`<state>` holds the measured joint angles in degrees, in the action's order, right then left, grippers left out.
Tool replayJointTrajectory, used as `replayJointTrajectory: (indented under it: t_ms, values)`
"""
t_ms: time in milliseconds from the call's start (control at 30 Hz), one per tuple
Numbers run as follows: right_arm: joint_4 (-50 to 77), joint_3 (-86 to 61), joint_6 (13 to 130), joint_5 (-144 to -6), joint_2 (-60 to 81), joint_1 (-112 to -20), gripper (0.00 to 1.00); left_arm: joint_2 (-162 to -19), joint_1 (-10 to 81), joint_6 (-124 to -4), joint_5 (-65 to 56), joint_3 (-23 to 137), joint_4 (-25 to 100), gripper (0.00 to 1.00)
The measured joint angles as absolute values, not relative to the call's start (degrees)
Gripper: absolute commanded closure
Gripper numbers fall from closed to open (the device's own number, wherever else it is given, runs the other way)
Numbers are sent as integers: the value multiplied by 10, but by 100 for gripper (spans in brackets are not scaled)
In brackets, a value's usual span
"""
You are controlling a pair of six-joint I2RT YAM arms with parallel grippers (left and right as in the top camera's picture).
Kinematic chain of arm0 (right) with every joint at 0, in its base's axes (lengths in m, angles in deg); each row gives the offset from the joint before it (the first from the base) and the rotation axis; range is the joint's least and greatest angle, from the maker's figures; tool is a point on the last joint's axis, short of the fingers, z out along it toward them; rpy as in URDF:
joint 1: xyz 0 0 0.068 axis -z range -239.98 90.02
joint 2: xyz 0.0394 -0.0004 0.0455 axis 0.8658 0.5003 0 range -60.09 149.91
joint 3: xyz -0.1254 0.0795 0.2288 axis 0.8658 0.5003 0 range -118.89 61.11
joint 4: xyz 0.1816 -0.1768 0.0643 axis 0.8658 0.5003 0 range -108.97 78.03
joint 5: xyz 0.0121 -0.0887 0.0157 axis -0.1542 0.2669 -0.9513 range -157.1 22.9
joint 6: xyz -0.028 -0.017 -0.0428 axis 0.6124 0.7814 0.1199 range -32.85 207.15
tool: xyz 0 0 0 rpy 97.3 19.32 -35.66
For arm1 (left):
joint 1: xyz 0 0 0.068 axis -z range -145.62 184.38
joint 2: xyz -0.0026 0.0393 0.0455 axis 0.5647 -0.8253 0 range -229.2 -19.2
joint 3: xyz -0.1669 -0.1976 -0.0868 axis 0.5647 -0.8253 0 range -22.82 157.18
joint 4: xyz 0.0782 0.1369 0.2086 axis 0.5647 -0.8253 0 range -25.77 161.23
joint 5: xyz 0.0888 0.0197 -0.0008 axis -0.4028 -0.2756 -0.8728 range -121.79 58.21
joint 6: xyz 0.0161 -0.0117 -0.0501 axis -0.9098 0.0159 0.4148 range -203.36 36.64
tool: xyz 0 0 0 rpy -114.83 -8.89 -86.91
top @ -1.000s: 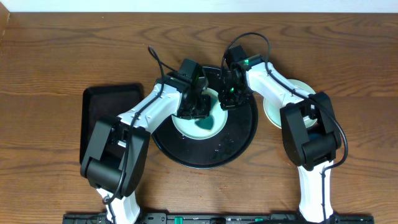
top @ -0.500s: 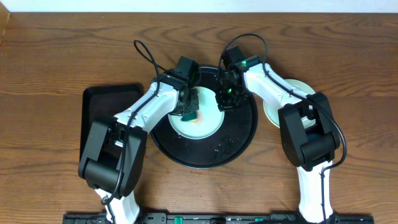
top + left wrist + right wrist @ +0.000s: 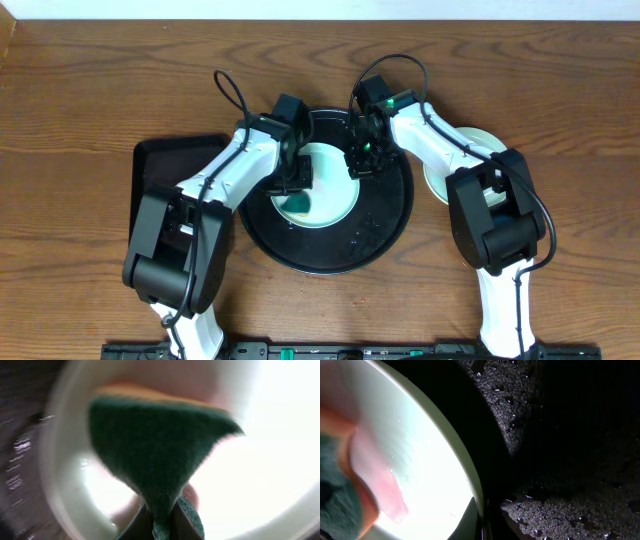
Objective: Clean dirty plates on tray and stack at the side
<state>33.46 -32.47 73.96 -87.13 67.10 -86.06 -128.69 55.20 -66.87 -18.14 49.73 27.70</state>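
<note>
A light mint plate (image 3: pixel 335 190) lies on the round black tray (image 3: pixel 390 225). My left gripper (image 3: pixel 297 178) is over the plate's left part, shut on a green sponge (image 3: pixel 297 206) with an orange back. In the left wrist view the sponge (image 3: pixel 160 445) is pinched between the jaws (image 3: pixel 161 522) and pressed against the plate (image 3: pixel 260 460). My right gripper (image 3: pixel 358 162) is at the plate's right rim, shut on it. In the right wrist view the jaws (image 3: pixel 482 520) straddle the rim (image 3: pixel 465 475), and the sponge's orange back shows on the plate. Pale plates (image 3: pixel 437 178) lie stacked right of the tray, partly hidden by the right arm.
A smaller rectangular black tray (image 3: pixel 165 190) lies on the wooden table to the left, partly under the left arm. The round tray's floor (image 3: pixel 570 460) is wet with droplets. Both arms cross over the round tray's back half.
My left gripper has slid the sponge leftward across the plate, from its middle to its left part. The right gripper has stayed on the rim.
</note>
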Motion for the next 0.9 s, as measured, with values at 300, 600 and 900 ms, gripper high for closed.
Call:
replayJointTrajectory:
  t_ms: [300, 600, 900]
  values:
    - [335, -325, 740, -871, 671, -861, 99, -1287, 550, -728, -113, 487, 385, 92]
    - [337, -325, 739, -872, 671, -861, 99, -1287, 474, -699, -201, 545, 254, 93]
    - [337, -325, 740, -872, 671, -861, 99, -1256, 360, -699, -265, 642, 99, 92]
